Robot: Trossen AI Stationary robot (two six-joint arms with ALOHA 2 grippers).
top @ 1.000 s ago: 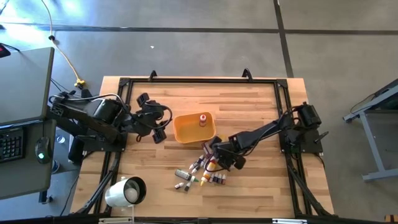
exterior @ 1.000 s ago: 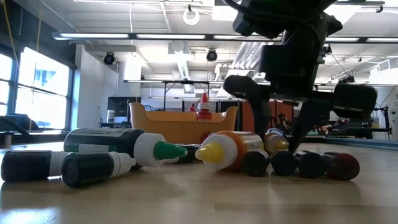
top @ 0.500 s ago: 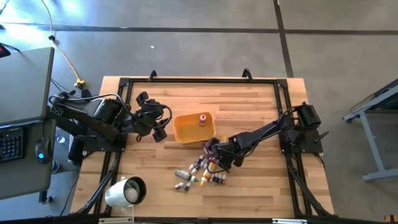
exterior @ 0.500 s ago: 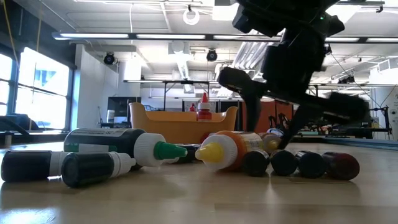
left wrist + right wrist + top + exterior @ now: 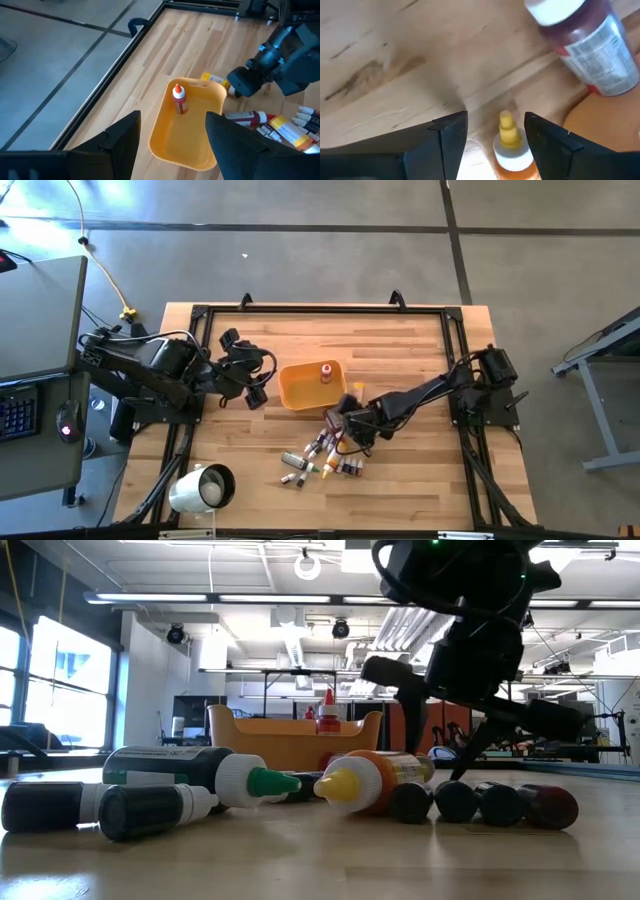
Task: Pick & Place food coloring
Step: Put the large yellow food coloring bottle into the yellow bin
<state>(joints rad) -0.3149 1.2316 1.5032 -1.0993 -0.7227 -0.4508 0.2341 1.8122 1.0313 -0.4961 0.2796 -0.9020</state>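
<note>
The food coloring bottles (image 5: 325, 452) lie in a heap on their sides on the wood table, near the orange tray (image 5: 300, 392); the low view shows them as dark, green-tipped and yellow-tipped bottles (image 5: 400, 785). One red bottle (image 5: 326, 372) stands upright in the tray (image 5: 180, 99). My right gripper (image 5: 345, 420) hangs over the heap's far end, open. In its wrist view, its fingers stand either side of a small orange bottle with a yellow tip (image 5: 507, 135) without touching it. A red bottle with a white cap (image 5: 585, 45) lies beyond. My left gripper (image 5: 255, 383) waits, open, left of the tray.
A white cylinder (image 5: 203, 488) lies near the table's near left corner. Black frame rails (image 5: 320, 310) run around the table's edges. A yellow bottle (image 5: 212, 78) lies by the tray's right side. Bare wood stretches right of the heap and along the far side.
My right gripper has moved from the heap's right side toward the tray, a short way toward the far edge, and has tipped as it went. It has stayed open.
</note>
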